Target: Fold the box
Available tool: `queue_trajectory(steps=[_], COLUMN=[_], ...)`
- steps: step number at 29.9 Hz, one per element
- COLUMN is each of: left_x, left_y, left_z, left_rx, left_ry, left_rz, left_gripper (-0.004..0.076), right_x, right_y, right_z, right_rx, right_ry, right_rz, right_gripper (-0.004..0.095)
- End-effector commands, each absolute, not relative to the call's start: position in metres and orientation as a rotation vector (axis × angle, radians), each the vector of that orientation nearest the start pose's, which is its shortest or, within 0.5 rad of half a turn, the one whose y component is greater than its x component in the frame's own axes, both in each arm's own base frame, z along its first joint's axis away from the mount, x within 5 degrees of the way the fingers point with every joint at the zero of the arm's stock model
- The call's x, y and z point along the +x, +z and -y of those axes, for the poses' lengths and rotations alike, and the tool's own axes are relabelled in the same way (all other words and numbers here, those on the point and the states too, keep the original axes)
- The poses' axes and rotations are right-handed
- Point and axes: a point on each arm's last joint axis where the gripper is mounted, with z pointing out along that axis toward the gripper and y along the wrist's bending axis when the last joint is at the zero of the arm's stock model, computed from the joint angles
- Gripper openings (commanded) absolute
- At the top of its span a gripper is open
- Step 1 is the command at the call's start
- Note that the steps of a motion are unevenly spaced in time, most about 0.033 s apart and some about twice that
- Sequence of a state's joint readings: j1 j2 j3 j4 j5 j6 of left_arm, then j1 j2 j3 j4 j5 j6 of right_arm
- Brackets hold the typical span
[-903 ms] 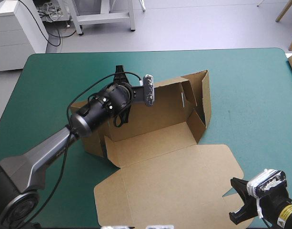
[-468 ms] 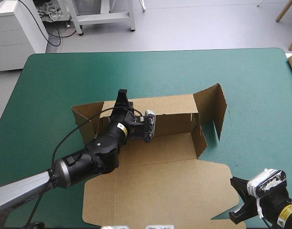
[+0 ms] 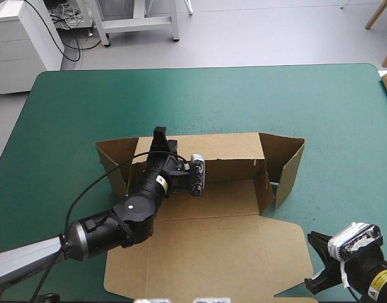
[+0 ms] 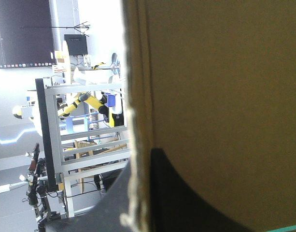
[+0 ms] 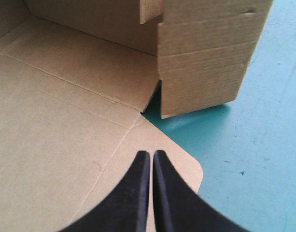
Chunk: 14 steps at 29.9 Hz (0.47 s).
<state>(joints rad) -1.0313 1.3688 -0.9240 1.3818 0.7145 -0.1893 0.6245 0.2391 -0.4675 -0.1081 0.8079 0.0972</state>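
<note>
On the teal-green cover (image 3: 67,107) the brown box (image 3: 212,246) sits mid-table, its back wall raised and its lid flat. The left gripper (image 3: 159,134) pinches the back wall's top edge. The right gripper (image 5: 148,153), fingers together and empty, hangs over the lid's corner.

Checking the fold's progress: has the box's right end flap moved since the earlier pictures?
Yes. The box's right end flap has swung toward the table's right edge and away from its far edge.
</note>
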Motion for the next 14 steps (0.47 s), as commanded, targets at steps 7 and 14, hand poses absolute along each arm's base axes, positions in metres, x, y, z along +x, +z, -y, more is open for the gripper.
queue_trajectory(steps=[7, 14], left_x=[0.1937, 0.1932], left_y=[0.3246, 0.3246], left_z=[0.2095, 0.21], left_rx=[1.508, 1.512], left_ry=[0.811, 0.812], left_rz=[-1.272, -1.267], left_gripper=[-0.0008, -0.0008], right_x=[0.0447, 0.0433], right_y=[0.2965, 0.2979], right_z=[-0.0223, -0.0257], right_rx=[-0.552, -0.534], right_ry=[0.317, 0.388], right_rz=[-1.915, -1.909], right_gripper=[0.0529, 0.0452])
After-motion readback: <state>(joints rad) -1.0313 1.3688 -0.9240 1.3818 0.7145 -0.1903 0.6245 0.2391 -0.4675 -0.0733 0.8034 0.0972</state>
